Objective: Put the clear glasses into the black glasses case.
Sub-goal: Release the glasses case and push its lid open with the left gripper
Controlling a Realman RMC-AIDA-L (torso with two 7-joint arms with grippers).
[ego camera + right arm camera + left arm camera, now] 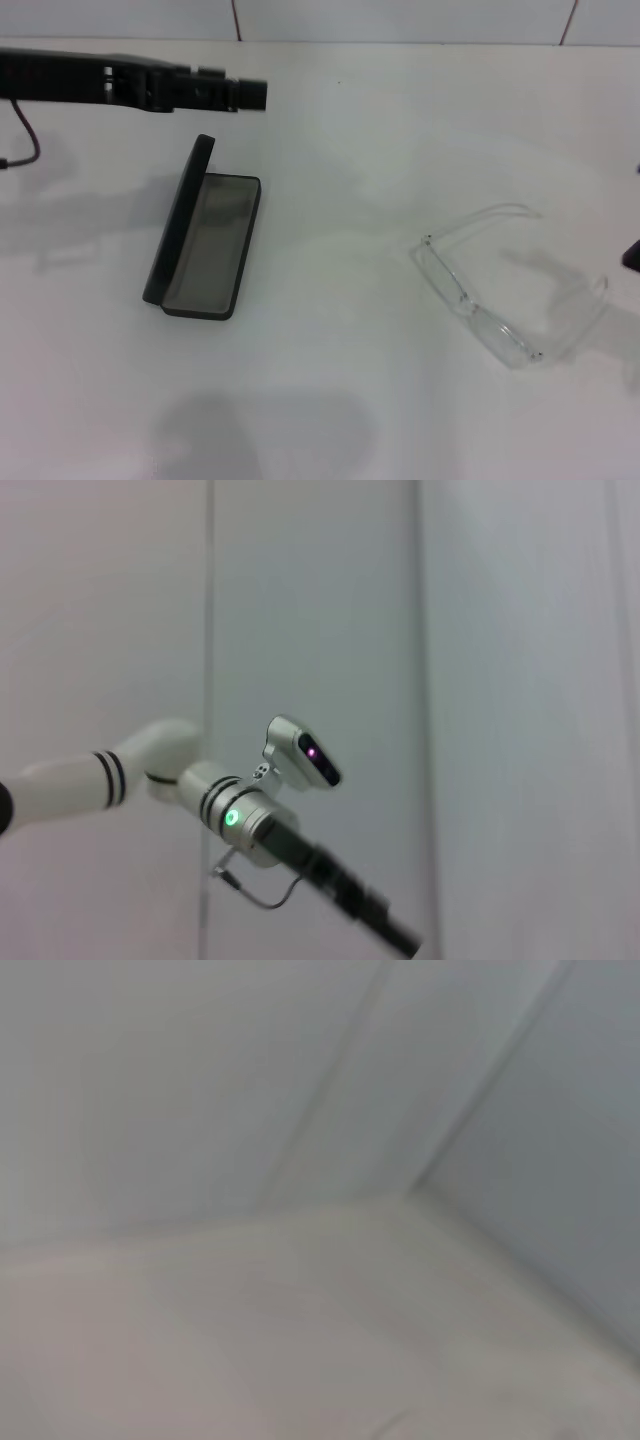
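Note:
The black glasses case (205, 240) lies open on the white table at the left, its lid standing up along the left side and the grey lining showing. The clear glasses (500, 290) rest on the table to the right, arms unfolded and pointing away from me. My left gripper (255, 95) reaches in from the left, hovering above the table just beyond the case's far end and holding nothing. The right wrist view shows the left gripper (395, 935) from the side. Only a dark sliver of the right gripper (632, 255) shows at the right edge, beside the glasses.
The white table (330, 400) meets a tiled wall (400, 20) at the back. A thin cable (25, 135) hangs from the left arm at the far left. The left wrist view shows only the wall and the table corner.

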